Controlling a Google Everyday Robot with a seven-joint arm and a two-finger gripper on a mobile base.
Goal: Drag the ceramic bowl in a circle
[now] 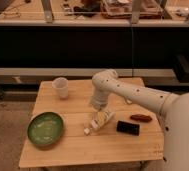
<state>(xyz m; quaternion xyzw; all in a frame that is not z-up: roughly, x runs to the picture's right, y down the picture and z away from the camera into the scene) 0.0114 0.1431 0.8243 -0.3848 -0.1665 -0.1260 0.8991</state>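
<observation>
The ceramic bowl (pixel 45 129) is wide, shallow and green with a darker rim. It sits on the wooden table (pixel 78 145) near the front left corner. My gripper (pixel 98 105) points down at the middle of the table, below the white arm's elbow (pixel 105 80). It is well to the right of the bowl and apart from it.
A small white cup (pixel 61 87) stands at the back left of the table. A pale bottle-like item (pixel 101 120) lies just in front of the gripper. A black flat object (pixel 128 128) and a reddish-brown item (pixel 140 118) lie to the right. Dark shelving runs behind the table.
</observation>
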